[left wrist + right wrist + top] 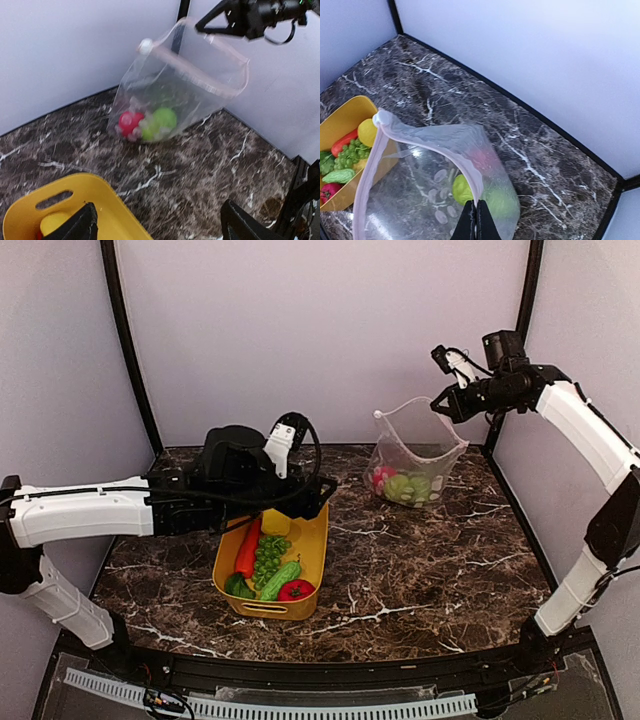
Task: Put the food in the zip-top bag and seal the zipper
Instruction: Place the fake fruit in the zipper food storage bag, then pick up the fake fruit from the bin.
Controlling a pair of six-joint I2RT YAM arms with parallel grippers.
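right jaws pinch zip-top bag (420,445); perhaps a pear (164,119) inside.

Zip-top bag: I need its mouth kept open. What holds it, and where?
The right gripper pinches the zip-top bag at its pinkish zipper strip; the left gripper is open, empty.

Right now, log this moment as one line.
left jaws: open, over yellow tub | right jaws: shut on zip-top bag rim, mouth held up | bagged: red fruit, green fruit | zipper: unsealed
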